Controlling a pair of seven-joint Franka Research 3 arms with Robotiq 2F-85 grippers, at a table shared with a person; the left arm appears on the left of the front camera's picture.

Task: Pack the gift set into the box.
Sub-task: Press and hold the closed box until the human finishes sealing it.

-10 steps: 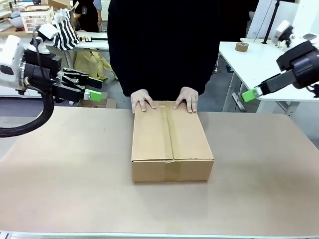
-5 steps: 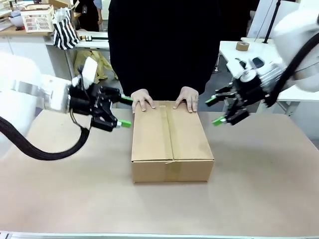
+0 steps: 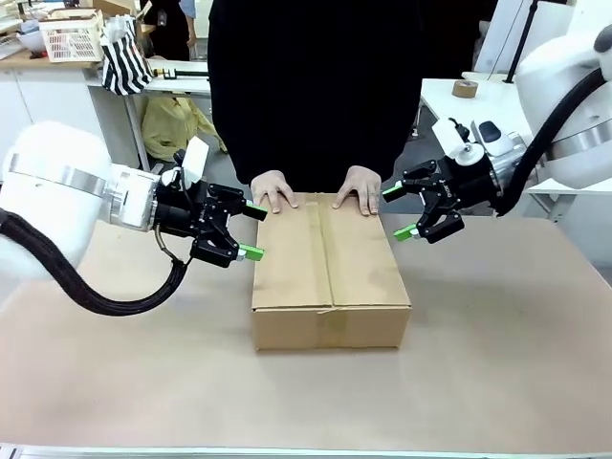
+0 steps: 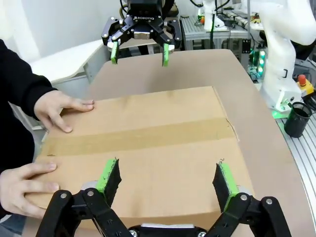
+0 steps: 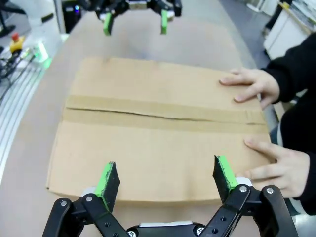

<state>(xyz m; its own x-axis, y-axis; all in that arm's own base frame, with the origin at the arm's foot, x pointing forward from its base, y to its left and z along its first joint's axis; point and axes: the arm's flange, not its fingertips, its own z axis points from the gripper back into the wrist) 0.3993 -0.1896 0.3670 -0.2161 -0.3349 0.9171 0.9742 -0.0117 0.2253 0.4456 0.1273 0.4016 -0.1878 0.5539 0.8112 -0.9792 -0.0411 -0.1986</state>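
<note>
The box (image 3: 330, 268) lies shut on the table's middle, with brownish tape along its top seam. The person's two hands (image 3: 274, 191) (image 3: 359, 188) press flat on its far edge. My left gripper (image 3: 253, 230) hovers open just off the box's left far corner. My right gripper (image 3: 398, 211) hovers open off its right far corner. In the left wrist view my open left gripper (image 4: 166, 173) spans the box (image 4: 148, 148), facing the right gripper (image 4: 139, 49). The right wrist view mirrors this: right gripper (image 5: 165, 174), box (image 5: 158, 123), left gripper (image 5: 134, 19). The gift set is out of view.
The brown table (image 3: 143, 363) has free room in front of and beside the box. The person stands close behind its far edge. A white side table with a tape roll (image 3: 465, 89) stands at the back right. A black cup (image 4: 298, 118) sits off the table's edge.
Both arms have swung in from the sides and come down to the box's far corners. The box and the person's hands have stayed put.
</note>
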